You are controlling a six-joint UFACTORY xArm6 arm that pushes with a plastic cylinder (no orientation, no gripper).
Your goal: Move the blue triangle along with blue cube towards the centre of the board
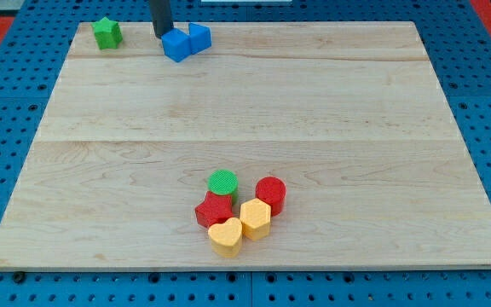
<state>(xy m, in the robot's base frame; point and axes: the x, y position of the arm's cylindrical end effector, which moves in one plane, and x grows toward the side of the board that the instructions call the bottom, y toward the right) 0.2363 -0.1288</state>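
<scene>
Two blue blocks touch each other near the board's top edge, left of the middle. The left one [176, 45] looks like the blue cube. The right one [199, 37] looks like the blue triangle, though the shapes are hard to tell apart. My dark rod comes down from the view's top, and my tip [159, 34] rests just to the upper left of the blue cube, touching or nearly touching it. The wooden board [254, 111] has its centre well below and to the right of the blue blocks.
A green star-shaped block [106, 33] sits at the board's top left corner. Near the bottom middle lies a cluster: a green cylinder [222, 182], a red cylinder [270, 194], a red star [212, 210], a yellow hexagon [256, 219], a yellow heart [226, 236].
</scene>
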